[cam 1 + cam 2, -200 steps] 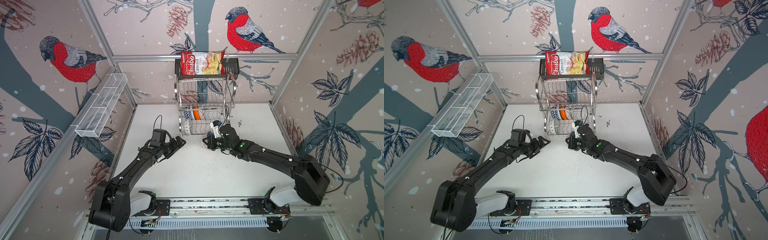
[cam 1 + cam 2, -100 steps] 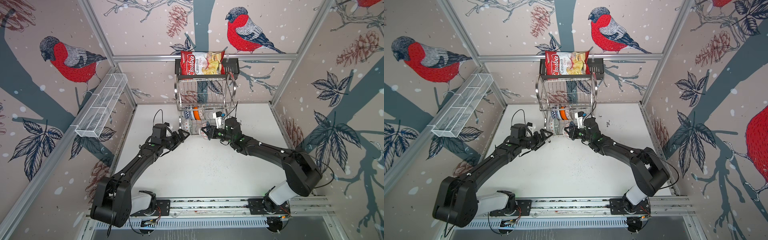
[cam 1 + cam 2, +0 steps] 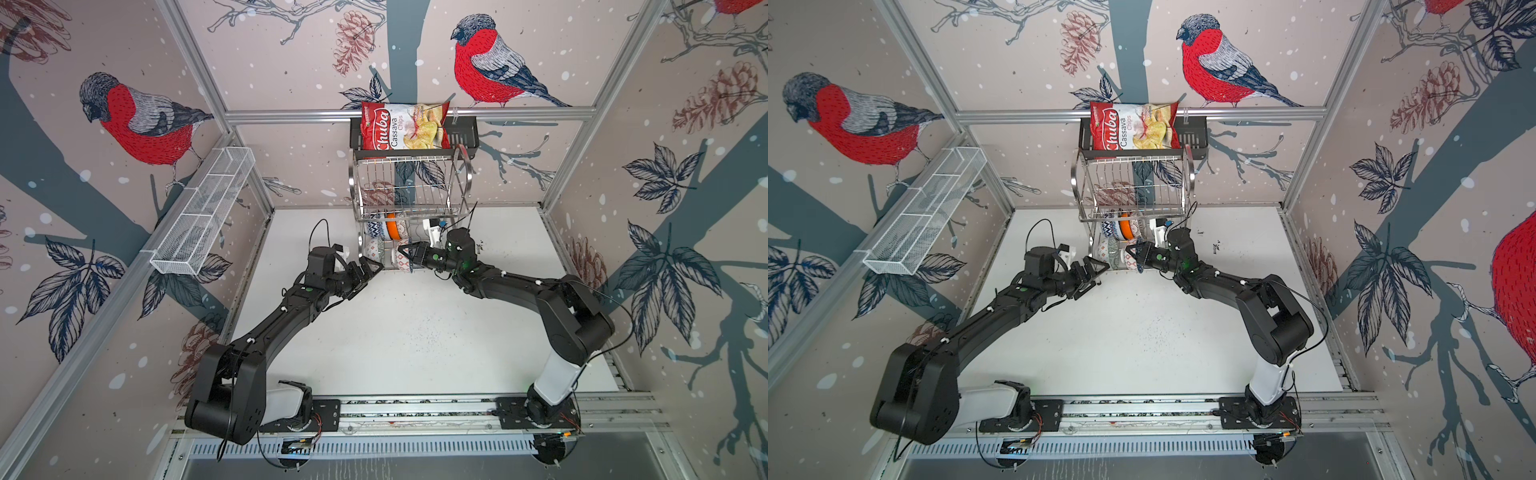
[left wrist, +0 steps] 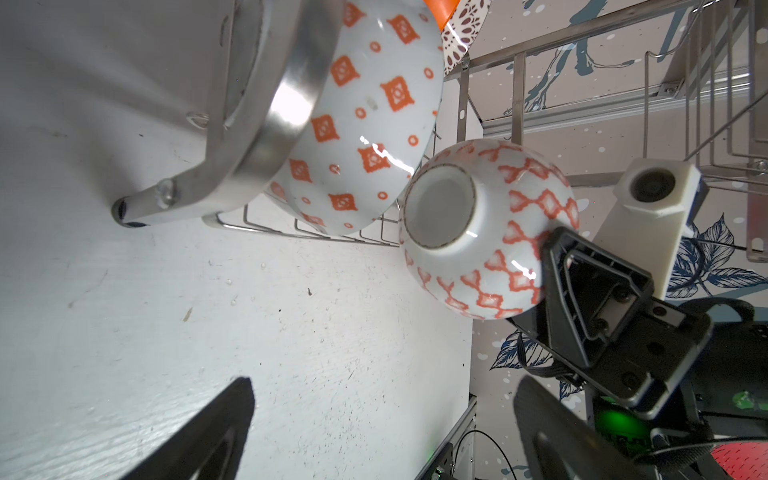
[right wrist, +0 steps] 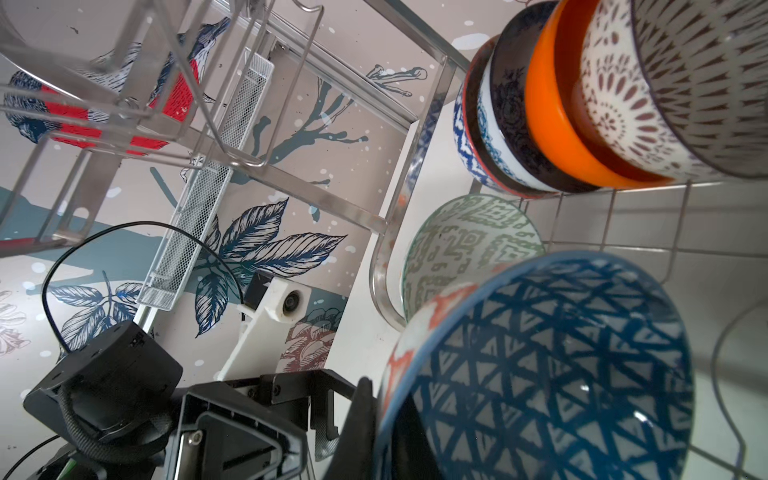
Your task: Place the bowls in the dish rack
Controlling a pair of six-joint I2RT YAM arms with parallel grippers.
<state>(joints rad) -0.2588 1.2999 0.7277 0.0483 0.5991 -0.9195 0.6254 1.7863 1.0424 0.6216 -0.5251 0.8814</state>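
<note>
Right tool, tight on patterned bowl, now nearer dish rack (perhaps touching); left tool wide.

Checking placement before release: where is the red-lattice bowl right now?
In both top views the red-lattice bowl is mid-scene at the front of the dish rack's lower tier, pinched in the right tool, right of the orange-diamond bowl.

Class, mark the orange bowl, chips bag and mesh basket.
plain orange bowl (image 5: 552, 120): right wrist view, outer wall.
Chuba chips bag (image 3: 399, 129): in a top view, front panel.
white mesh basket (image 3: 203, 212): in a top view, mesh wall.
</note>
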